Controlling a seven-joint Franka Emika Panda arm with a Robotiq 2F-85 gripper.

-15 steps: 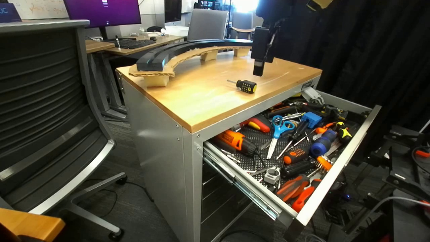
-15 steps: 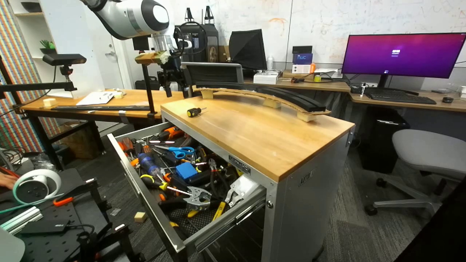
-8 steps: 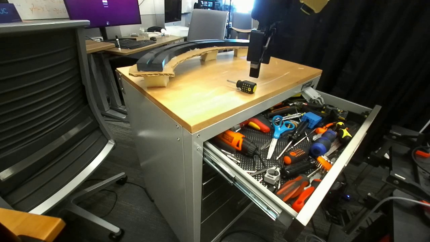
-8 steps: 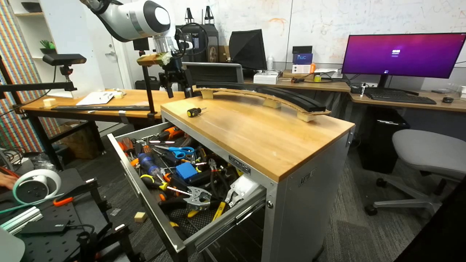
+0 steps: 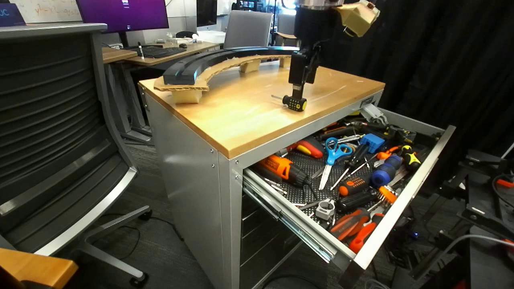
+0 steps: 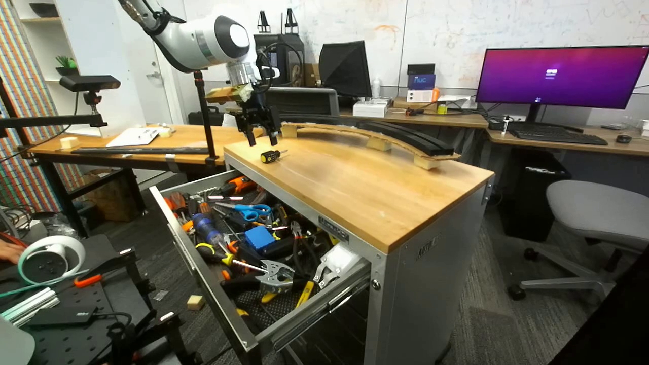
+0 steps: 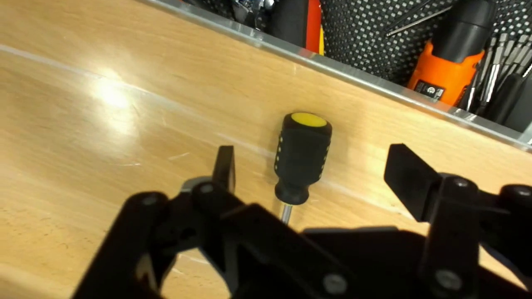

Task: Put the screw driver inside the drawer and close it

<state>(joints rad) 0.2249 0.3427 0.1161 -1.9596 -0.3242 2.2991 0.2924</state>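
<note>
The screw driver (image 5: 295,103) is stubby and black with a yellow end cap. It lies on the cabinet's wooden top near the edge above the drawer, and also shows there in an exterior view (image 6: 270,156). My gripper (image 6: 262,142) is open and empty, pointing down just above the screw driver. In the wrist view the gripper (image 7: 311,166) has its fingers apart on either side of the black handle (image 7: 303,153), not touching it; part of the shaft is hidden behind the gripper. The grey drawer (image 5: 407,196) is pulled open and full of tools, also in an exterior view (image 6: 203,276).
A black curved track (image 5: 233,56) on cardboard and blocks stands along the back of the wooden top. Inside the drawer lie blue scissors (image 5: 335,154), an orange power tool (image 5: 281,168) and several other tools. A chair (image 5: 60,140) stands beside the cabinet.
My open gripper has moved down and across to the screw driver. The screw driver and the drawer have not moved.
</note>
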